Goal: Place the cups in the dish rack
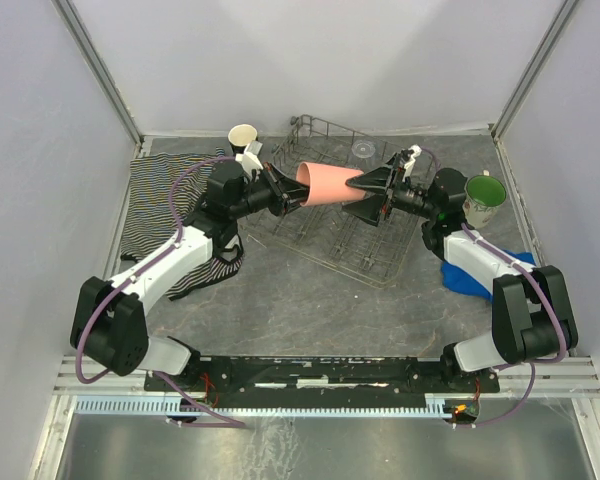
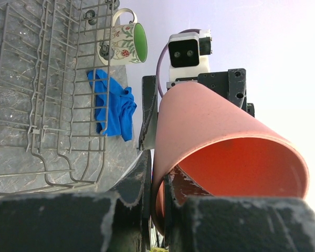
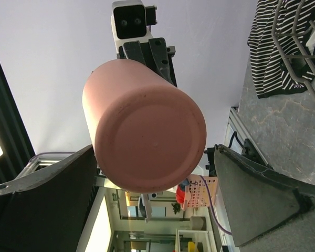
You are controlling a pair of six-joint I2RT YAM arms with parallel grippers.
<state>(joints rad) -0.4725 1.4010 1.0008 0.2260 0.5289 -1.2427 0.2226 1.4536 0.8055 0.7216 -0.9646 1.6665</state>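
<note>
The salmon-pink tumbler (image 1: 327, 184) hangs on its side above the grey wire dish rack (image 1: 325, 235). My left gripper (image 1: 290, 188) is shut on its rim, one finger inside and one outside (image 2: 158, 178). My right gripper (image 1: 368, 183) is open, its fingers either side of the tumbler's base (image 3: 147, 139) without touching it. The floral mug with green interior (image 1: 483, 197) stands right of the rack and shows in the left wrist view (image 2: 125, 43). The black mug with cream interior (image 1: 243, 138) stands at the back left. The small clear glass (image 1: 363, 150) is in the back of the rack.
A striped cloth (image 1: 165, 200) lies left of the rack. A blue cloth (image 1: 480, 272) lies under the right arm, beside the rack's edge (image 2: 113, 105). Enclosure walls stand on three sides.
</note>
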